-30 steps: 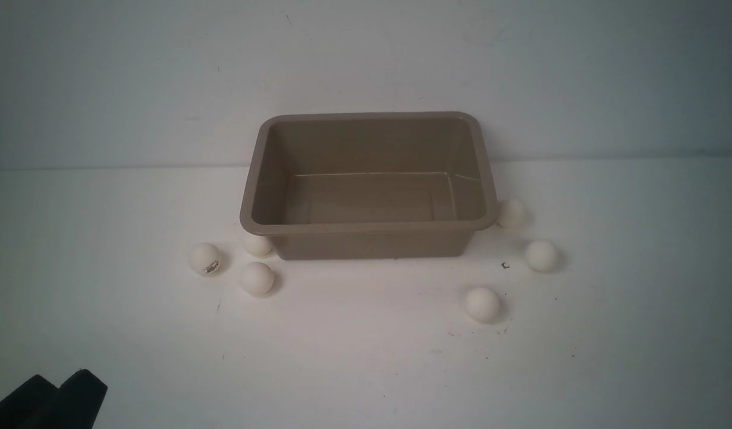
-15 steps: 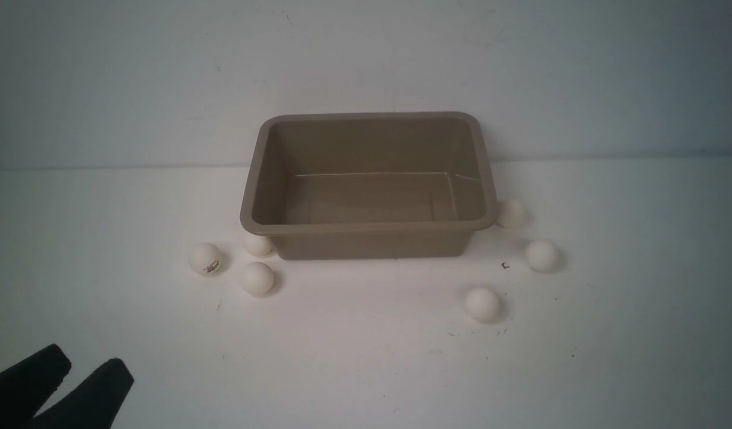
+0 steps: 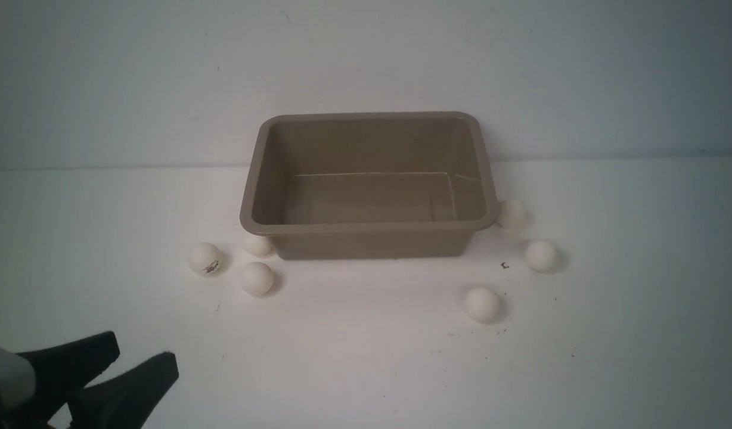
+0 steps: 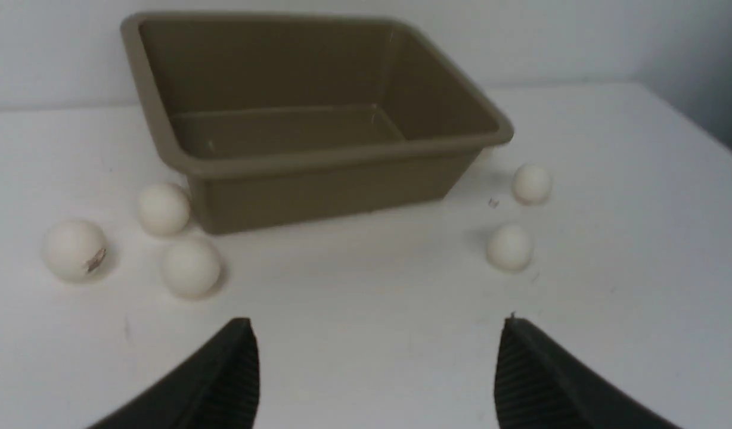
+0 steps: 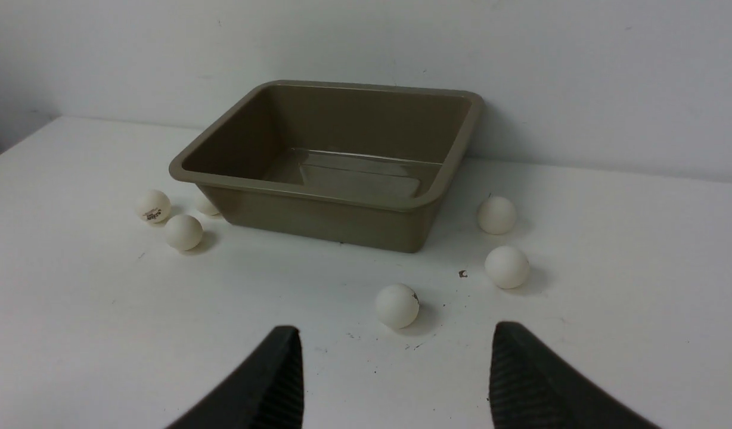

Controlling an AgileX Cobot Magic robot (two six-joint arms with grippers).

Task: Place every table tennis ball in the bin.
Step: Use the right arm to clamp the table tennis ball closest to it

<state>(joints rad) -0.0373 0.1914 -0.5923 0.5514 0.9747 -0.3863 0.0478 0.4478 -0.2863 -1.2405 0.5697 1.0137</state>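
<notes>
The taupe bin (image 3: pixel 366 227) stands empty at the table's middle, against the wall. Three off-white balls lie by its left front corner: one with a dark mark (image 3: pixel 205 258), one against the bin (image 3: pixel 258 244), one nearer (image 3: pixel 257 278). Three more lie on its right (image 3: pixel 511 213), (image 3: pixel 542 255), (image 3: pixel 482 304). My left gripper (image 3: pixel 142 353) is open and empty at the near left, well short of the left balls (image 4: pixel 190 267). My right gripper (image 5: pixel 394 335) is out of the front view; it is open and empty, with the nearest right ball (image 5: pixel 397 305) still well beyond its jaws.
The white table (image 3: pixel 366 369) carries small dark specks and one dark scrap (image 3: pixel 505 265) near the right balls. A pale wall (image 3: pixel 366 71) rises right behind the bin.
My left gripper has moved in from the bottom left corner, forward and to the right, and shows more of its open jaws. The balls and the bin have not moved.
</notes>
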